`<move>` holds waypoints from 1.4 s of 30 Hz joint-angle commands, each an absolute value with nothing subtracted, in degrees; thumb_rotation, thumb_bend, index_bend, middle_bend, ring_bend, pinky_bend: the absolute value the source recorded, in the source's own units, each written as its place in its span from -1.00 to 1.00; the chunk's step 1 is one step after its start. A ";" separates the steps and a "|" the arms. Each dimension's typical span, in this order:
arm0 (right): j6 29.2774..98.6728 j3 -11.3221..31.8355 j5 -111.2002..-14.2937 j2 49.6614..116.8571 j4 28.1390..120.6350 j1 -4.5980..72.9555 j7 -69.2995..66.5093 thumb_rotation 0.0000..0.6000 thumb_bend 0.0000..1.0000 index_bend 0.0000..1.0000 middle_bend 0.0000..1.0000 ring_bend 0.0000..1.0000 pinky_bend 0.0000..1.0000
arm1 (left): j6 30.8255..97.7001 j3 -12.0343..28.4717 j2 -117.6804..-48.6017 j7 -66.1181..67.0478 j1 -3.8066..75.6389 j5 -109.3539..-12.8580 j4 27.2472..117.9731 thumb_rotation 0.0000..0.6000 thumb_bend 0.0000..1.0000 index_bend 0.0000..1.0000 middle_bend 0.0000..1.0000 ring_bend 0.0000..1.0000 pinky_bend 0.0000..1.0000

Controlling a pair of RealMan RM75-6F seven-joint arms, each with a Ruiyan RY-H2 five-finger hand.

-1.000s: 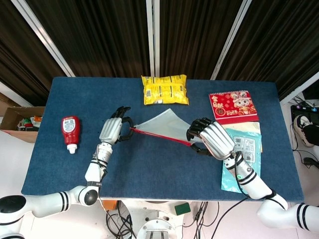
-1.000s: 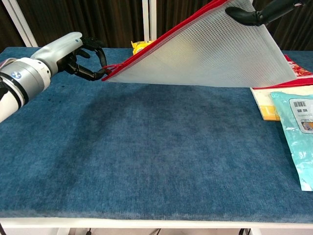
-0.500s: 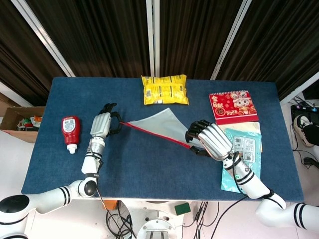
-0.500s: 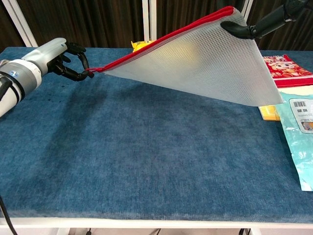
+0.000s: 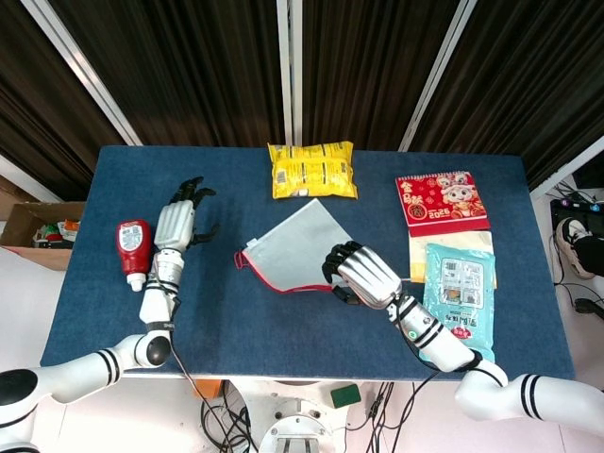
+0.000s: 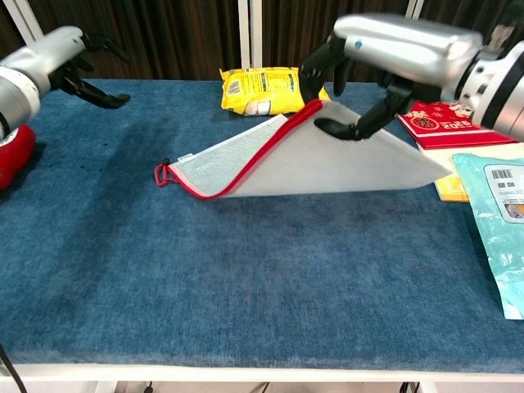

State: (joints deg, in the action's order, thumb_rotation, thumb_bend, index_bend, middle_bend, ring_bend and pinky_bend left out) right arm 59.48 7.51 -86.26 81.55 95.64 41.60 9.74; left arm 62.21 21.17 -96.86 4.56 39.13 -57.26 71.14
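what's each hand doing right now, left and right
Left hand: open, fingers spread, holding nothing, beside the red squeeze bottle.
Right hand: holding the white mesh zip pouch with red trim by its raised edge.

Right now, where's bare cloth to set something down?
Free: the front strip of the blue table, and the patch between the red sauce bottle and the white mesh pouch with red zipper. Crowded: right side, with the red calendar, teal packet and right hand.
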 commanded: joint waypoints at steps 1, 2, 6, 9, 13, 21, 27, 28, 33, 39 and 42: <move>51.10 6.35 -77.22 81.38 98.39 43.34 15.68 1.00 -0.74 -0.86 -0.58 -0.87 -0.60 | 65.08 21.64 -92.76 3.37 36.93 -59.38 74.99 1.00 -0.47 -0.51 -0.91 -1.00 -0.71; 49.39 6.17 -75.15 80.60 99.35 43.65 16.09 1.00 -0.83 -0.96 -0.73 -0.95 -0.72 | 65.79 21.52 -91.63 3.01 36.26 -60.00 76.01 1.00 -0.47 -0.51 -0.91 -1.00 -0.71; 43.21 5.15 -67.41 75.85 103.11 45.05 17.02 1.00 -1.00 -1.00 -1.00 -1.00 -0.99 | 68.68 20.32 -86.58 1.66 32.95 -62.68 80.18 1.00 -0.50 -0.50 -0.91 -1.00 -0.71; 41.68 3.85 -64.72 71.75 105.53 45.13 17.54 1.00 -1.00 -1.00 -1.00 -1.00 -1.00 | 70.46 18.95 -82.82 0.56 30.17 -64.33 82.89 1.00 -0.52 -0.50 -0.91 -1.00 -0.71; 43.23 2.59 -66.71 66.21 108.04 42.80 14.54 1.00 -1.00 -1.00 -1.00 -1.00 -1.00 | 71.55 16.66 -77.60 -0.78 26.37 -65.51 86.23 1.00 -0.54 -0.50 -0.90 -1.00 -0.71; 49.30 1.75 -74.71 59.59 103.20 37.21 5.91 1.00 -1.00 -1.00 -1.00 -1.00 -1.00 | 73.55 13.61 -70.43 -3.57 20.63 -66.86 89.72 1.00 -0.54 -0.50 -0.90 -1.00 -0.71; 65.72 3.63 -76.76 62.49 96.75 29.22 3.00 1.00 -0.71 -1.00 -0.81 -1.00 -0.78 | 77.55 11.27 -67.38 -3.07 16.86 -69.67 90.39 1.00 -0.54 -0.49 -0.86 -1.00 -0.71; 68.17 3.69 -77.32 62.64 95.46 27.79 2.26 1.00 -0.65 -1.00 -0.78 -1.00 -0.75 | 78.40 10.60 -66.75 -2.83 16.02 -70.43 90.48 1.00 -0.54 -0.48 -0.85 -1.00 -0.71; 75.10 2.97 -79.46 62.11 92.89 22.47 -3.03 1.00 -0.65 -1.00 -0.76 -1.00 -0.73 | 78.10 5.81 -62.33 -3.71 12.77 -74.41 92.84 1.00 -0.54 -0.44 -0.82 -0.99 -0.71; 82.97 1.65 -82.19 62.50 90.78 16.19 -6.49 1.00 -0.65 -1.00 -0.76 -1.00 -0.73 | 83.80 2.93 -61.52 -2.26 7.70 -76.78 97.68 1.00 -0.54 -0.44 -0.80 -0.99 -0.72; 84.87 1.36 -83.07 62.83 90.58 14.49 -7.09 1.00 -0.65 -1.00 -0.76 -1.00 -0.73 | 86.15 1.94 -62.41 -1.95 5.97 -78.43 98.55 1.00 -0.54 -0.44 -0.80 -0.99 -0.72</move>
State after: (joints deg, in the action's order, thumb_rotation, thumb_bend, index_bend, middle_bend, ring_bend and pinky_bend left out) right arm 83.98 1.70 -82.36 62.52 91.04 15.37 -6.49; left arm 84.67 2.87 -61.90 -2.29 7.03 -77.20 97.53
